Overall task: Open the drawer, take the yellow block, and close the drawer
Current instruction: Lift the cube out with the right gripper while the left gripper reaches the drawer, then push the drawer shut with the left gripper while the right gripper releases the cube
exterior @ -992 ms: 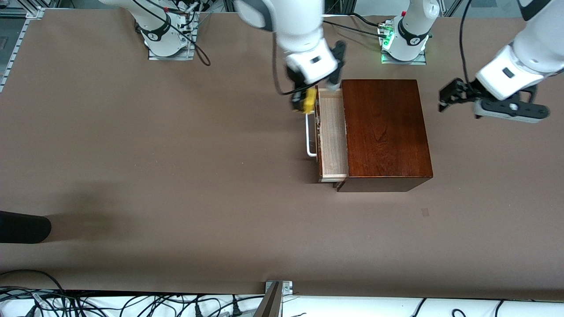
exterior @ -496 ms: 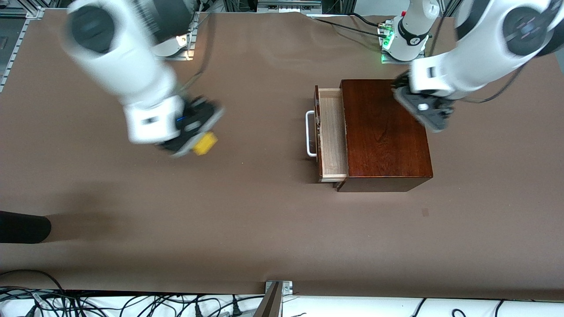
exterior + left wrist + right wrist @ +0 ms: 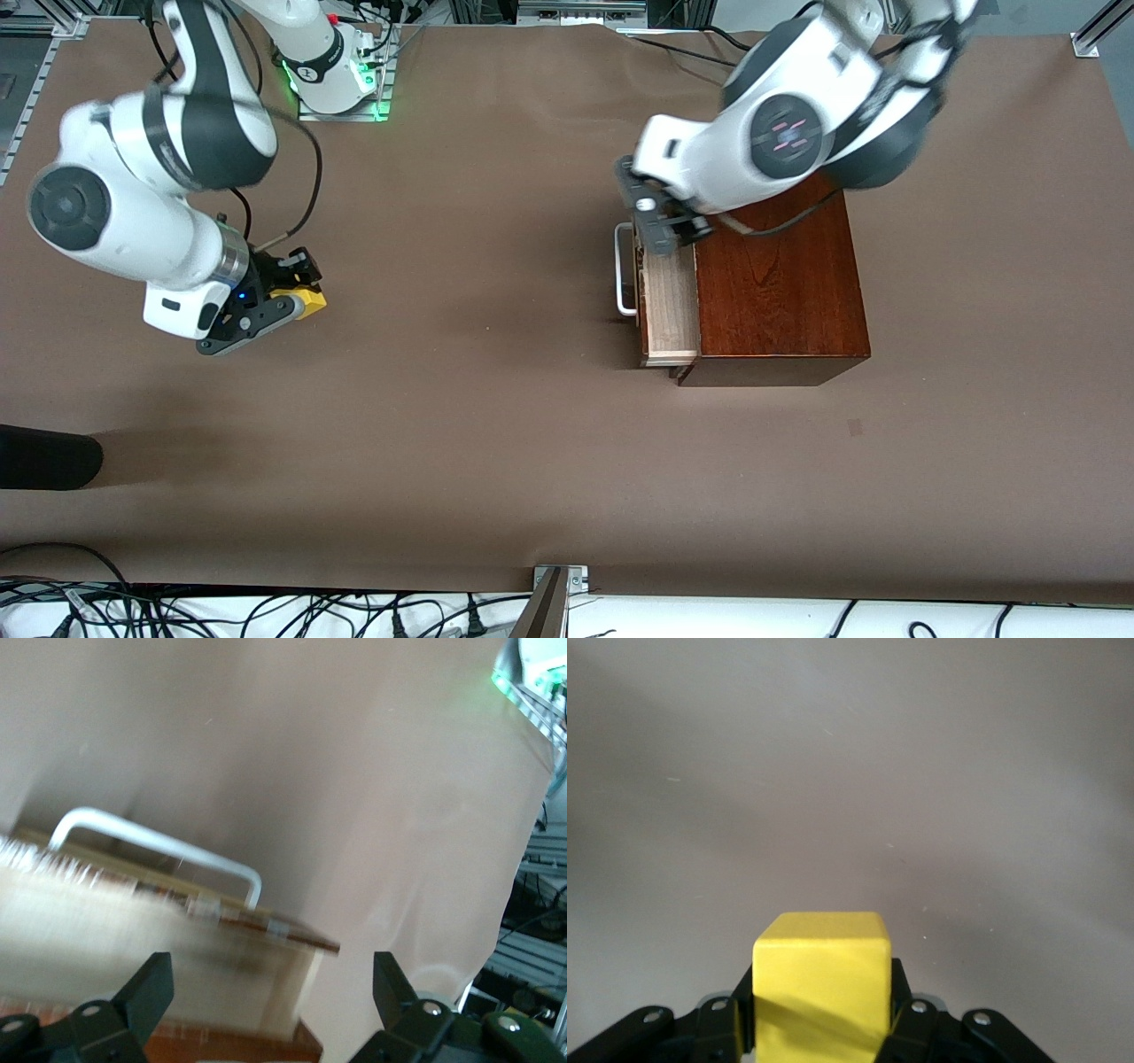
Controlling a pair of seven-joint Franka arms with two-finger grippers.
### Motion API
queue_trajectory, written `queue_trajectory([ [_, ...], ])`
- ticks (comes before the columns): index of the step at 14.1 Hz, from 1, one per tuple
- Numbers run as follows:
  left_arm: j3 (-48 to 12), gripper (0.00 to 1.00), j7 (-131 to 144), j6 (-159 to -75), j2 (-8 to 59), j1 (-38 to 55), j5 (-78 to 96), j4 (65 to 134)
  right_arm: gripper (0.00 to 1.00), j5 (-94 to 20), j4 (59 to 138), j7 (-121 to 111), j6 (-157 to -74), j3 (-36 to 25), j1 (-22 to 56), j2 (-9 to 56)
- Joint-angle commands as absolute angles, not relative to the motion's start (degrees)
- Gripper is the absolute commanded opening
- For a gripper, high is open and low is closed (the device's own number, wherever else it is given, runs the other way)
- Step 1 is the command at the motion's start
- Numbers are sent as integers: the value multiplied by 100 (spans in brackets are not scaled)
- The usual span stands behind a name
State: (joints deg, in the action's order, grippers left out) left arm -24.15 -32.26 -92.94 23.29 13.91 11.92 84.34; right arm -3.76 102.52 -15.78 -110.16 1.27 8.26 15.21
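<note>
The yellow block [image 3: 310, 302] [image 3: 819, 979] is clamped between the fingers of my right gripper [image 3: 299, 292] [image 3: 821, 1014], well above bare table toward the right arm's end, well away from the box. The drawer [image 3: 671, 306] [image 3: 133, 930] of the dark reddish-brown wooden box [image 3: 780, 283] stands pulled out, and the part of its pale inside that shows is bare. Its white bar handle [image 3: 625, 282] [image 3: 159, 842] faces the right arm's end. My left gripper [image 3: 663, 229] [image 3: 270, 992] hangs open over the drawer's end nearest the robots' bases, with nothing between its fingers.
A black object [image 3: 44, 456] juts in at the table's edge toward the right arm's end, near the front camera. Cables and a metal bracket [image 3: 558, 580] run along the front edge. The arms' base plates [image 3: 341, 97] sit along the robots' edge.
My right gripper carried the yellow block from the drawer toward the right arm's end and lowered it. My left gripper swung from beside the box, across its top, to over the open drawer.
</note>
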Motion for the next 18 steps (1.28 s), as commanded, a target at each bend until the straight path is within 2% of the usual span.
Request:
queue_trajectory([
  [1, -2417, 100, -4014, -9726, 3093, 1861, 661, 7717, 0, -352, 11642, -1223, -12448, 237, 519, 1309],
  [3, -2408, 100, -4314, -10316, 3321, 2230, 275, 7760, 0, -334, 11979, -776, -13137, 237, 396, 1563],
  [6, -2408, 100, -4482, -10599, 3681, 2504, -358, 7761, 0, -141, 12172, -274, -13586, 237, 387, 1810],
  [11, -2365, 100, -4518, -10494, 3762, 2567, -800, 8129, 0, -141, 12507, -158, -14676, 229, 299, 2319],
  [14, -2198, 100, -4517, -9995, 3762, 2391, -809, 8130, 0, -132, 12498, -184, -14897, 237, 185, 2514],
  [15, -2189, 100, -4518, -9776, 3753, 2278, -809, 8130, 8, -45, 12489, -219, -14889, 229, 185, 2496],
  [16, -2171, 100, -4518, -9582, 3736, 2215, -809, 8121, 35, 113, 12481, -237, -14897, 229, 185, 2470],
  [17, -2127, 100, -4518, -9406, 3735, 2145, -904, 8130, 99, 158, 12480, -255, -15011, 229, 150, 2470],
  [18, -2127, 100, -4518, -9248, 3727, 2118, -1175, 8130, 100, 176, 12472, -264, -15081, 237, 123, 2391],
])
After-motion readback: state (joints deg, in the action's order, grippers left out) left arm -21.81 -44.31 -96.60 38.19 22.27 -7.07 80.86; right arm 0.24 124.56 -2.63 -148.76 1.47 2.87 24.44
